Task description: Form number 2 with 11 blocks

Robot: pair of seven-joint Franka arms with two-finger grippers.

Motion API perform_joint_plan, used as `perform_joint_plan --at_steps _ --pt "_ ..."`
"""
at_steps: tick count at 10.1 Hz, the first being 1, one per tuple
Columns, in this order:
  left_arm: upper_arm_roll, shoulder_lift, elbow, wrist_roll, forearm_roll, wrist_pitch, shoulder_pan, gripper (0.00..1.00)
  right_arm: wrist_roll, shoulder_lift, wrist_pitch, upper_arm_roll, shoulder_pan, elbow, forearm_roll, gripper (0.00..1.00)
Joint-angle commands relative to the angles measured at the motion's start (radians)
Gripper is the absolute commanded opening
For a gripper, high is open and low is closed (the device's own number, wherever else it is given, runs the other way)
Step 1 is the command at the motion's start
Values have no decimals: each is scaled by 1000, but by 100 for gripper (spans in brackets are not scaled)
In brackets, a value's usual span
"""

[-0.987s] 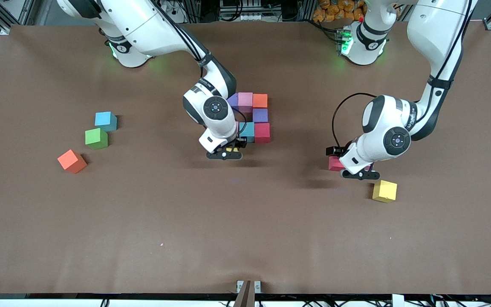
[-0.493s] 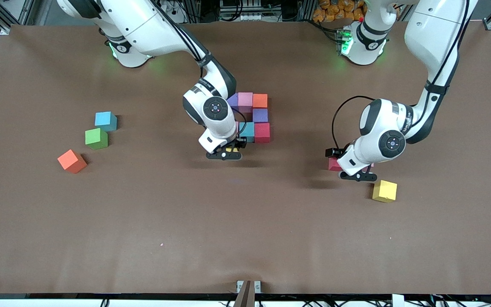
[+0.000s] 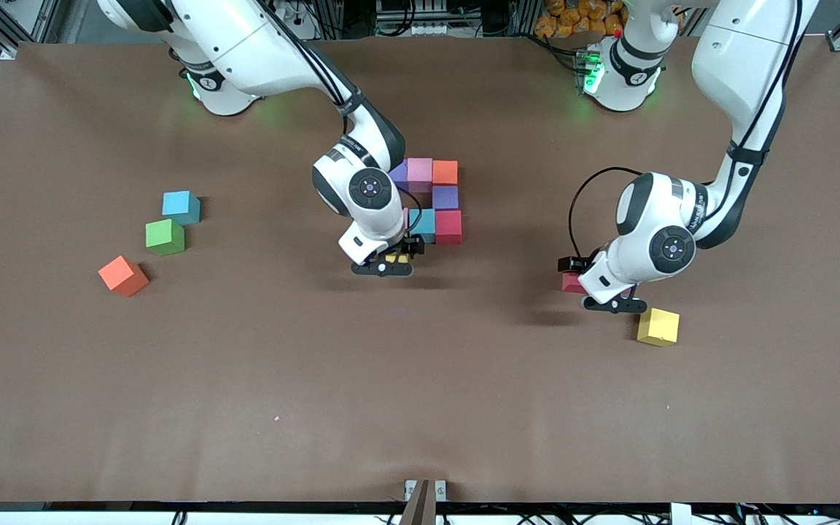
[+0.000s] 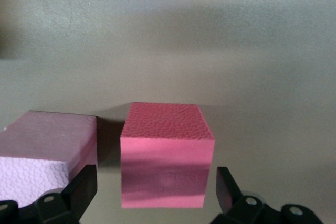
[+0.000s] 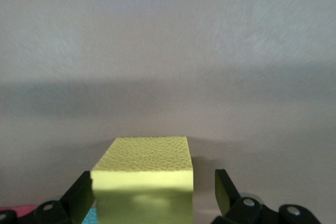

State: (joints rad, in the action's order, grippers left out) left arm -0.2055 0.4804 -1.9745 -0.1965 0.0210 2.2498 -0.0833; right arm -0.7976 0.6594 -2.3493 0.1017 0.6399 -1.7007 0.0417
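Observation:
The partly built number 2 [image 3: 434, 197] lies mid-table: purple, pink [image 3: 420, 170] and orange blocks in a row, a purple block [image 3: 445, 197] below, then light blue [image 3: 424, 222] and red [image 3: 448, 226]. At its nearer edge my right gripper [image 3: 389, 262] [image 5: 153, 190] stands open round a yellow block [image 3: 396, 257] [image 5: 144, 177] that rests on the table. My left gripper [image 3: 613, 301] [image 4: 156, 184] is open over a red block [image 3: 572, 283] [image 4: 167, 166], with a gap on each side. A pink block [image 4: 47, 150] sits beside the red one.
A second yellow block [image 3: 658, 326] lies just nearer the front camera than the left gripper. Toward the right arm's end lie a light blue block [image 3: 181, 206], a green cube [image 3: 165, 236] and an orange block [image 3: 122, 275].
My right gripper has opened and let go of the yellow block. The left hand has shifted slightly over the red block, still open.

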Motion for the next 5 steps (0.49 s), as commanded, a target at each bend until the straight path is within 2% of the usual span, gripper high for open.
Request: perform_joint_plan --at_steps 1,3,5 --pt "18 15 19 -6 -18 4 -23 92 14 -93 66 -17 -5 1 4 100" --pt "43 26 20 -32 -13 4 -70 80 24 -180 145 -8 -78 -20 -5 100" --pt "51 27 34 -27 -18 4 -72 56 232 -317 159 -8 -178 -155 -5 100"
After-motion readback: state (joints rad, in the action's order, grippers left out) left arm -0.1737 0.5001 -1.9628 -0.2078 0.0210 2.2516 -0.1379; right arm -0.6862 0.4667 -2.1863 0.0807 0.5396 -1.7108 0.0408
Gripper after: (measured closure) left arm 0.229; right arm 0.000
